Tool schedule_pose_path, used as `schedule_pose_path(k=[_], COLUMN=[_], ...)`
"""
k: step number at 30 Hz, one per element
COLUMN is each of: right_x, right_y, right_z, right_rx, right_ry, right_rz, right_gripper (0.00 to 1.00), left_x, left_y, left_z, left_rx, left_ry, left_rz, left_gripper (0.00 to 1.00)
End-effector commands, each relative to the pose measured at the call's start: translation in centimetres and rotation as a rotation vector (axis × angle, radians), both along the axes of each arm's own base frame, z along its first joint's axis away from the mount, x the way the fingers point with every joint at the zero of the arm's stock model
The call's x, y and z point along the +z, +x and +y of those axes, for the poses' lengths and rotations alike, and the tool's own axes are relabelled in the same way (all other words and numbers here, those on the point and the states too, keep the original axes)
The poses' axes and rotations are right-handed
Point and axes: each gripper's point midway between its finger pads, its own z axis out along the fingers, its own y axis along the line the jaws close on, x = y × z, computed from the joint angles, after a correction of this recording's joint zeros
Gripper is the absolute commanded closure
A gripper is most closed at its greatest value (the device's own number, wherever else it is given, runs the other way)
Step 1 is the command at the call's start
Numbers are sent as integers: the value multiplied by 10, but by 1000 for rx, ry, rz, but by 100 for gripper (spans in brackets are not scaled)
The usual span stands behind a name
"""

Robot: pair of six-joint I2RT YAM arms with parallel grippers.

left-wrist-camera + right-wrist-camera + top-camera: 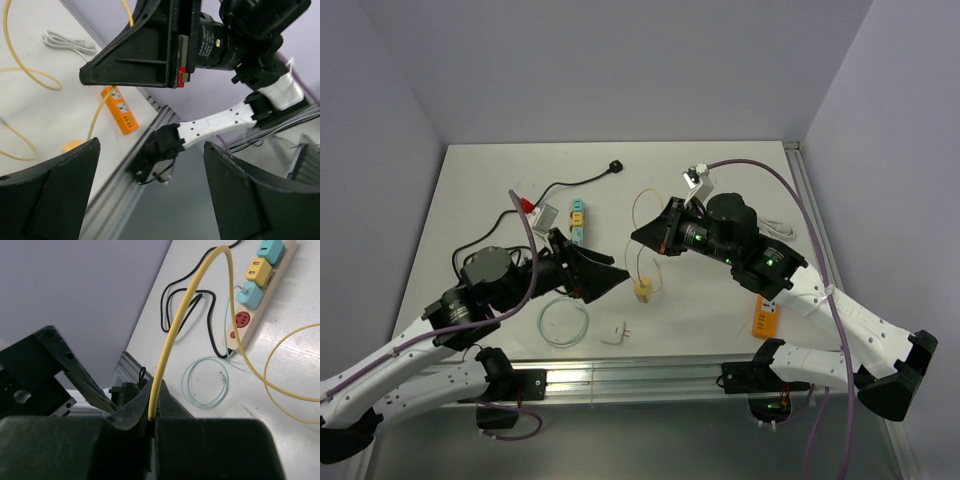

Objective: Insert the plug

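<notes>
Only the right wrist view shows the right fingers (215, 445) pinching the thin yellow cable (172, 340); from above, its boxy plug (643, 291) hangs above the smooth white bench (720, 180), the left fingers (50, 195) spread wide just left of it

The right claw (150, 422) has matt black plastic fingers, faintly grainy. The thin yellow cable (170, 350) pinched between them has a smooth, glossy rubbery jacket. Beyond its tips, the white tabletop (300, 365) looks matt, and the long beige power strip (255, 315) is satin plastic. The left claw (150, 200) is the same dull plastic. Between its fingers show a brushed grey metal rail (122, 182) and a slightly shiny small orange plastic strip (120, 112).
</notes>
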Motion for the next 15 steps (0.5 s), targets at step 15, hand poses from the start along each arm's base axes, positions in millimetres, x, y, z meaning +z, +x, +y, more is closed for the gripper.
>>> schedule_pose_path(k=[15], right_x=[52], right_y=[-11], right_z=[-27], right_rx=[-70], right_ry=[66], right_rz=[-16], right_gripper=[100], left_x=[-29], left_y=[4], left_z=[-31], left_rx=[29], left_ry=[650], left_rz=[-509], left_gripper=[12])
